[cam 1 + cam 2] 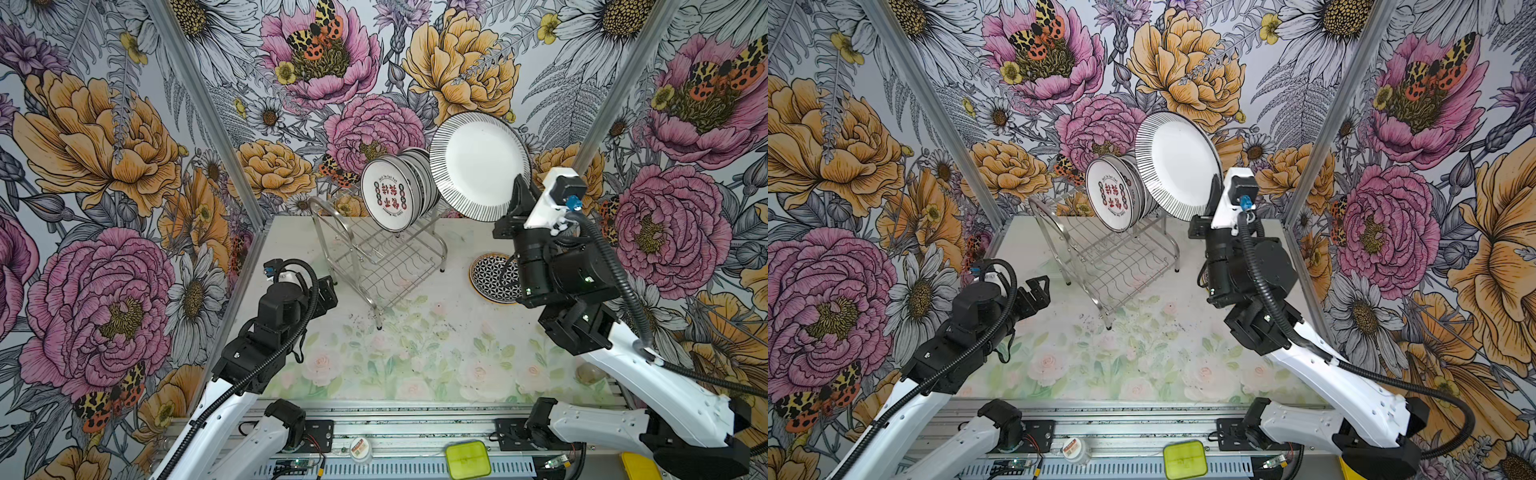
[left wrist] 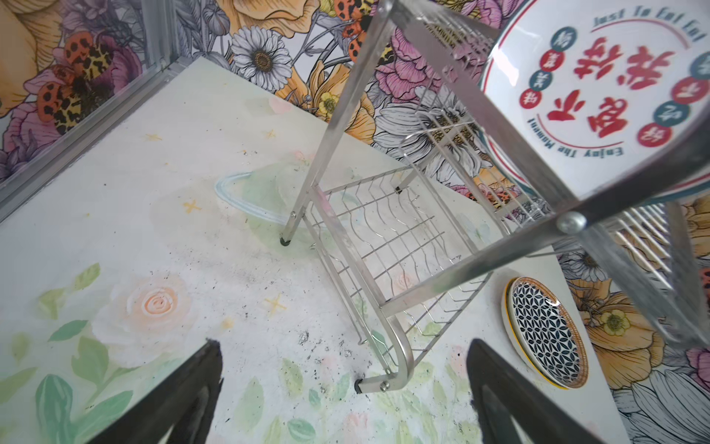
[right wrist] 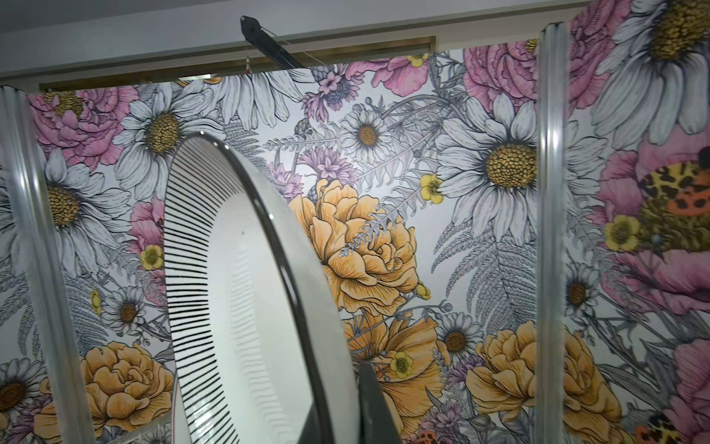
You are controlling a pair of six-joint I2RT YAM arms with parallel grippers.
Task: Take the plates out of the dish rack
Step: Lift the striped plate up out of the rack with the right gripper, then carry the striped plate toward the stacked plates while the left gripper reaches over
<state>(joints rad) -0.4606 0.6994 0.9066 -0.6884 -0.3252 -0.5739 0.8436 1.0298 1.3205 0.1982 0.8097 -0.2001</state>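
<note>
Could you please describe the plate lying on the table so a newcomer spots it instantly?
Find the steel dish rack near the back wall. To its right, one plate lies flat on the table. It alone is covered in dark lattice, edged in orange.

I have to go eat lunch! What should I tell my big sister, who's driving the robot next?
Right end effector: shut on the striped plate, held up beside the dish rack.
Left end effector: open, empty, low beside the rack.
Done: lattice plate lies on the table, right of the rack.
To do: set the striped plate down, then unload the row of plates standing in the upper tier, red-character plate in front.
</note>
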